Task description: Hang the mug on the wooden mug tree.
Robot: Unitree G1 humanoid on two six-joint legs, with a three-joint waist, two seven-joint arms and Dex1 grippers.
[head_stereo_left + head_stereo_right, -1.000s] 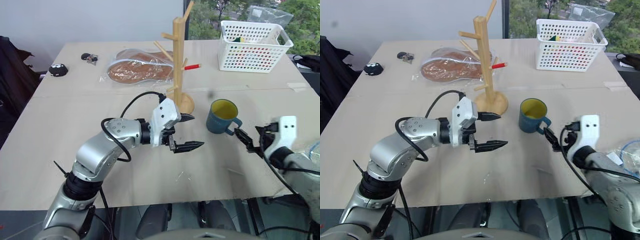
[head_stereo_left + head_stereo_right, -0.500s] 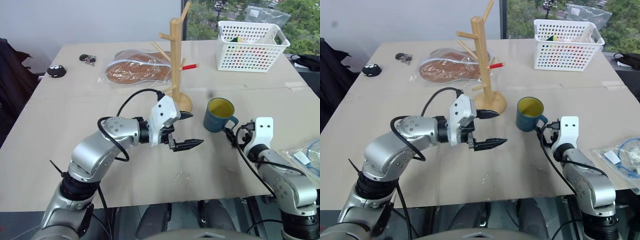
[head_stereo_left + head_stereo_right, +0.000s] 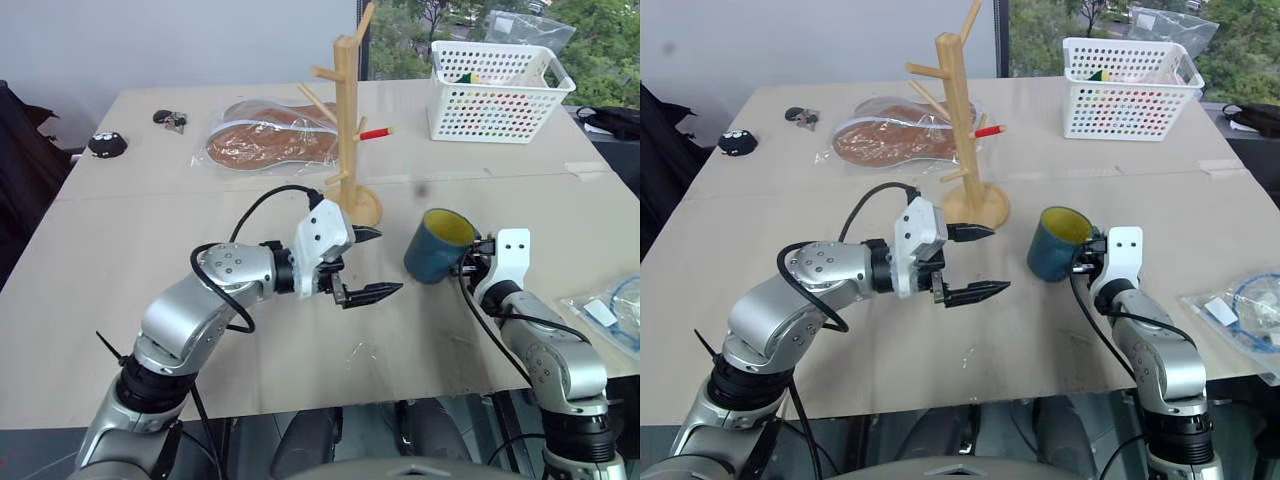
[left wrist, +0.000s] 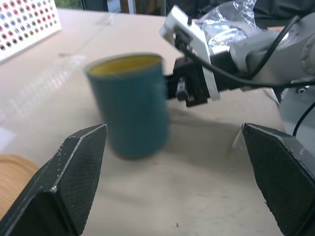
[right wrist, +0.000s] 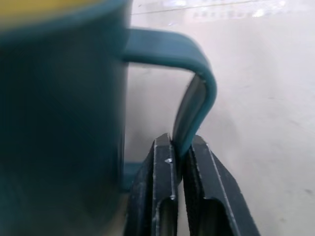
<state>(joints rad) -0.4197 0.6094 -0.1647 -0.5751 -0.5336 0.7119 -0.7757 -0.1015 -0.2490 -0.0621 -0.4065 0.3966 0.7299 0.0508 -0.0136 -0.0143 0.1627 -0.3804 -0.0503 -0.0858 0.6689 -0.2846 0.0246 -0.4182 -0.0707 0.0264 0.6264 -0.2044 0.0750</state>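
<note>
The teal mug (image 3: 436, 247) with a yellow inside leans to the right on the table, right of the wooden mug tree (image 3: 347, 110). My right gripper (image 3: 472, 258) is shut on the mug's loop handle (image 5: 196, 83); both fingers (image 5: 163, 162) pinch the lower part of the loop. The left wrist view has the mug (image 4: 130, 103) with the right gripper (image 4: 189, 88) behind it. My left gripper (image 3: 371, 264) hovers open, pointing at the mug from the left, a short gap away, with nothing between its fingers. The tree's round base (image 3: 364, 209) stands just behind the left gripper.
A white perforated basket (image 3: 495, 95) stands at the back right. A clear bag with a brown item (image 3: 265, 140), keys (image 3: 168, 118) and a small black object (image 3: 105, 145) lie at the back left. Another plastic bag (image 3: 612, 310) lies by the table's right edge.
My right gripper moved in to the mug's handle and went from open to shut on it. The mug now leans right. The left gripper kept still.
</note>
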